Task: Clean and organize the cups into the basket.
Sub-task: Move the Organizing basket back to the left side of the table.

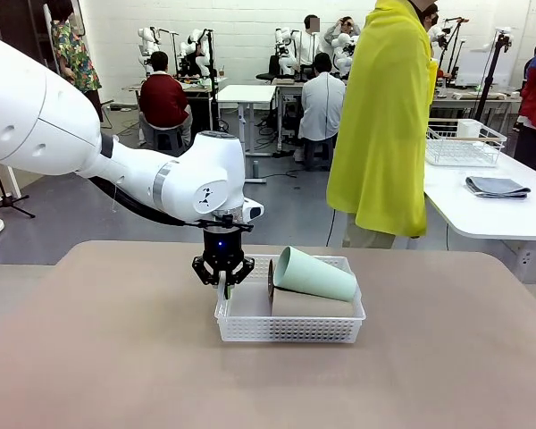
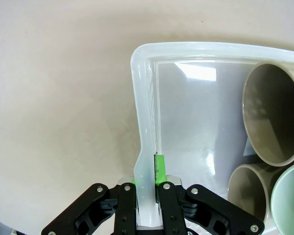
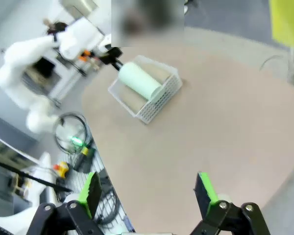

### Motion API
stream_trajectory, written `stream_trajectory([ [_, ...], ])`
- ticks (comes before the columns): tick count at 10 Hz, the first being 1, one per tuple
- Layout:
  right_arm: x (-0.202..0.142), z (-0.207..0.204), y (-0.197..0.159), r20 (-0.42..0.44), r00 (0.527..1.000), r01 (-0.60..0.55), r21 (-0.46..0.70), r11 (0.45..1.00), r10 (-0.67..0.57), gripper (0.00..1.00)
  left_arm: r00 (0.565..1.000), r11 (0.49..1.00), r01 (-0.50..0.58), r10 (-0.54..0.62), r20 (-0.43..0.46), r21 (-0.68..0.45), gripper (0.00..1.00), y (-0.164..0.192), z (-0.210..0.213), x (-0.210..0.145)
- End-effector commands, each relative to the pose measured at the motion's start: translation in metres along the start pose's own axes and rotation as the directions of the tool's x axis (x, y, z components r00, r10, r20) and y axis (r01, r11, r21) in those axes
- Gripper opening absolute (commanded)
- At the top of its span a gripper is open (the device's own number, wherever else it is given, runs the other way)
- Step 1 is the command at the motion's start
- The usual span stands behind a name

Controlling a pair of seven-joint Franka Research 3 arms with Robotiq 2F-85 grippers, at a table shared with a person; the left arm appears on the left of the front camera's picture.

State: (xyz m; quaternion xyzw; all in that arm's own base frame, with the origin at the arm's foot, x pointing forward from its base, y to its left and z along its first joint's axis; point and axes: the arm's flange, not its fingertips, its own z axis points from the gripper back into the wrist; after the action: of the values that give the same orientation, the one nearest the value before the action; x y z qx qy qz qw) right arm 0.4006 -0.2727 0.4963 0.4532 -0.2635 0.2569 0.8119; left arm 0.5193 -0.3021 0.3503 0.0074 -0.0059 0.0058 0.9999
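Pinching the left rim of the shallow white lattice plastic basket [image 2: 142, 147] with my left gripper [image 2: 146, 171], I'm aiming to drag it level. Three tall paper-like cups, mint green one [image 1: 317, 273] topmost, are lying inside, long axes crosswise, mouths facing my gripper. Right gripper [image 3: 149, 196] is hanging wide, empty.

The counter [image 1: 116, 357] has a matte tan-beige top with rounded far corners. Directly on it stands one thing — the white mesh basket [image 1: 286, 329], a little past the middle of the counter, toward the far edge.
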Motion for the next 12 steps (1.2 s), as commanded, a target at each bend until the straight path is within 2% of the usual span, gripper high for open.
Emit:
stream_trajectory([
  [1, -0.013, 0.031, -0.049, 0.137, 0.970, 0.198, 0.026, 0.980, -0.200, 1.00, 1.000, 1.000, 0.003, -0.003, -0.001, 0.005, 0.00, 0.000, -0.001, -0.002],
  [3, -0.041, 0.041, -0.064, 0.157, 0.946, 0.294, -0.038, 0.955, -0.284, 1.00, 1.000, 1.000, 0.003, -0.003, -0.001, 0.005, 0.00, 0.000, -0.001, -0.002],
  [5, -0.051, 0.048, -0.058, 0.180, 0.948, 0.275, -0.036, 0.961, -0.264, 1.00, 1.000, 1.000, 0.003, -0.003, -0.001, 0.005, 0.00, 0.000, -0.001, -0.002],
  [8, -0.057, 0.054, -0.041, 0.141, 0.956, 0.252, 0.060, 0.966, -0.258, 1.00, 1.000, 1.000, 0.003, -0.003, -0.001, 0.005, 0.00, 0.000, -0.001, -0.002],
  [9, -0.061, 0.059, -0.026, 0.153, 0.961, 0.213, 0.122, 0.969, -0.231, 1.00, 1.000, 1.000, 0.003, -0.003, -0.001, 0.005, 0.00, 0.000, -0.001, -0.002],
  [10, -0.065, 0.060, -0.014, 0.181, 0.965, 0.142, 0.242, 0.960, -0.188, 1.00, 1.000, 1.000, 0.003, -0.003, -0.001, 0.005, 0.00, 0.000, -0.001, -0.002],
  [12, -0.070, 0.054, -0.015, 0.227, 0.954, 0.134, 0.268, 0.954, -0.198, 1.00, 1.000, 1.000, 0.003, -0.003, -0.001, 0.005, 0.00, 0.000, -0.001, -0.002],
])
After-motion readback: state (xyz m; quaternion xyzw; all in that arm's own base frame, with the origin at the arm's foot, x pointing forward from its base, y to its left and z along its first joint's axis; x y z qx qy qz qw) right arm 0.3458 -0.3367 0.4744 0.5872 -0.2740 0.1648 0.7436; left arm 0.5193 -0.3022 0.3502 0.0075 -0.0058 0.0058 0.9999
